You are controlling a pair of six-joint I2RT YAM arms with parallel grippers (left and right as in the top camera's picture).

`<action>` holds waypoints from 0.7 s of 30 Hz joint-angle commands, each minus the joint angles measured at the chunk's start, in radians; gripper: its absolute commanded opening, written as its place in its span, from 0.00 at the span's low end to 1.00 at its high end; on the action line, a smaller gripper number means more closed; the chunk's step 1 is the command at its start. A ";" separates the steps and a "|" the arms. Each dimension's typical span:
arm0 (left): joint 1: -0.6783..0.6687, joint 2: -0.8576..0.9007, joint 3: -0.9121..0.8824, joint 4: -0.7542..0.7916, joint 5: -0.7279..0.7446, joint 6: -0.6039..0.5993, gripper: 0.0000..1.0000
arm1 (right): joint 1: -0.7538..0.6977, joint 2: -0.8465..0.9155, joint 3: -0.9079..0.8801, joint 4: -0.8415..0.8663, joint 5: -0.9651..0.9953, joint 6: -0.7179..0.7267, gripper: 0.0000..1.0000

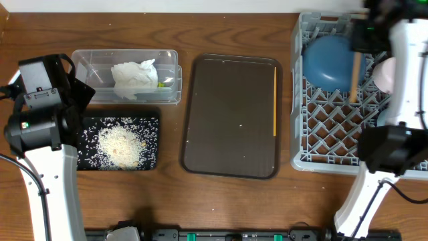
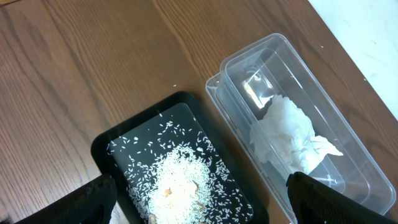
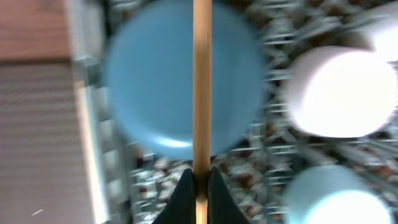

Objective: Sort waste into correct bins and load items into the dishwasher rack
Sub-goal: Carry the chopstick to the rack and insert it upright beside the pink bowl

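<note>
Moving the chopstick [image 3: 201,81] quickly was, I judged, the step in hand: it should lie across the lattice, beside the dark-blue bowl [image 1: 328,60], not slip through. My right gripper [image 3: 199,180] was clamped on it over the dishwasher rack [image 1: 314,144] at three o'clock, which also held a white bowl [image 1: 384,73] and a light-blue bowl [image 3: 329,193]. At ten o'clock the clear tub [image 1: 87,63] held the napkin [image 1: 134,72]. At eight o'clock the black tray [image 1: 150,127] held rice [image 1: 120,144], below my left gripper [image 2: 205,199], spread wide and empty. A second chopstick [image 1: 275,100] lay on the brown tray [image 1: 227,120].
</note>
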 commanded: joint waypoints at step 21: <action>0.006 0.004 -0.003 -0.003 -0.020 -0.013 0.90 | -0.240 0.022 -0.163 0.133 -0.179 -0.227 0.06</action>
